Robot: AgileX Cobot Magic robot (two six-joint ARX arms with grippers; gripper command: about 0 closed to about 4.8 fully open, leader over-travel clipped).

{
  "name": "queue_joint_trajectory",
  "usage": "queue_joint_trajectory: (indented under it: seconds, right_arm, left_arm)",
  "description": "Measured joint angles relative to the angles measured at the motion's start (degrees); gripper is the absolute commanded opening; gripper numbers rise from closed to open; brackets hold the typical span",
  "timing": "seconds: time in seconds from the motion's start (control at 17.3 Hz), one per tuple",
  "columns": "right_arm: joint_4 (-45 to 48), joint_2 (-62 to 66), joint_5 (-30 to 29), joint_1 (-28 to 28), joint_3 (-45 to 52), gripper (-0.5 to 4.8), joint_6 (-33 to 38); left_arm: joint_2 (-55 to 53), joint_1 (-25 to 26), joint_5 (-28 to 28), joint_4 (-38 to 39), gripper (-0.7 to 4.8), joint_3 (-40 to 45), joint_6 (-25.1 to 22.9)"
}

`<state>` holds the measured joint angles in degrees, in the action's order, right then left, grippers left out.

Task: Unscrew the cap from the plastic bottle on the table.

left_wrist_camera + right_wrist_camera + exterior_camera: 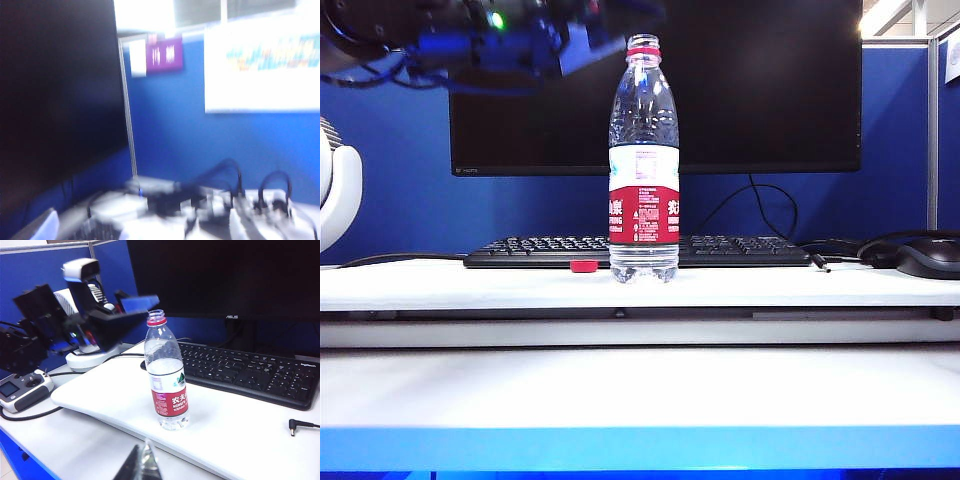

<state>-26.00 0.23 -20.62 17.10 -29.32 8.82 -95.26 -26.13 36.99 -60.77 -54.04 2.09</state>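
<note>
The clear plastic bottle (644, 160) with its red-and-white label stands upright on a raised white board on the table (640, 395). Its mouth is open, with only the thin red ring round the neck. The small red cap (584, 266) lies on the board just left of the bottle's base. My left gripper (588, 42) hangs open beside the bottle's top, its blue fingers (141, 302) apart with nothing between them. The left wrist view is blurred and shows no bottle. My right gripper (145, 464) is shut and empty, out of the exterior view.
A black keyboard (520, 248) lies behind the bottle under a dark monitor (750, 80). A black mouse (930, 256) sits at the right. A loose cable plug (295, 426), a grey handheld controller (22, 390) and a white stand (335, 190) are also there.
</note>
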Motion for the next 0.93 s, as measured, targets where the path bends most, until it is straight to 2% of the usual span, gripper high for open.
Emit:
queue_joint_trajectory:
  seconds: [0.12, 0.17, 0.23, 0.29, 0.35, 0.41, 0.52, 0.64, 0.87, 0.93]
  right_arm:
    - [0.0, 0.0, 0.0, 0.0, 0.0, -0.06, 0.0]
    - [0.0, 0.0, 0.0, 0.0, 0.0, -0.06, 0.0]
    - [0.0, 0.0, 0.0, 0.0, 0.0, -0.06, 0.0]
    - [0.0, 0.0, 0.0, 0.0, 0.0, -0.06, 0.0]
    - [0.2, 0.0, 0.0, 0.0, 0.0, -0.06, 0.0]
    - [1.1, 0.0, 0.0, 0.0, 0.0, -0.06, 0.0]
    - [2.0, 0.0, 0.0, 0.0, 0.0, -0.06, 0.0]
    - [2.1, 0.0, 0.0, 0.0, 0.0, -0.06, 0.1]
    - [2.1, 0.0, 0.0, 0.0, 0.0, -0.06, 0.2]
    - [2.1, 0.0, 0.0, 0.0, 0.0, -0.06, 0.2]
  left_arm:
    - [3.8, 1.1, -0.3, -3.5, 4.79, 0.0, 2.5]
    - [6.4, 1.9, -1.4, -4.1, 3.14, 0.0, 5.4]
    - [8.7, 2.9, -1.6, -4.5, 0.5, 0.0, 7.5]
    - [11.6, 4.3, -1.2, -5.1, -0.05, 0.0, 9.6]
    - [15.7, 5.1, 1.6, -4.0, -0.04, -0.1, 14.6]
    - [17.9, 4.8, 2.9, 0.3, -0.05, 0.0, 18.1]
    - [23.5, 4.7, 2.6, 9.7, -0.05, 0.0, 20.1]
    - [31.2, 4.2, -1.8, 17.4, -0.05, 0.0, 18.6]
    - [46.1, 4.2, -9.2, 35.0, -0.04, 0.0, 11.4]
    - [52.5, 4.1, -11.9, 44.0, -0.05, 0.0, 7.8]
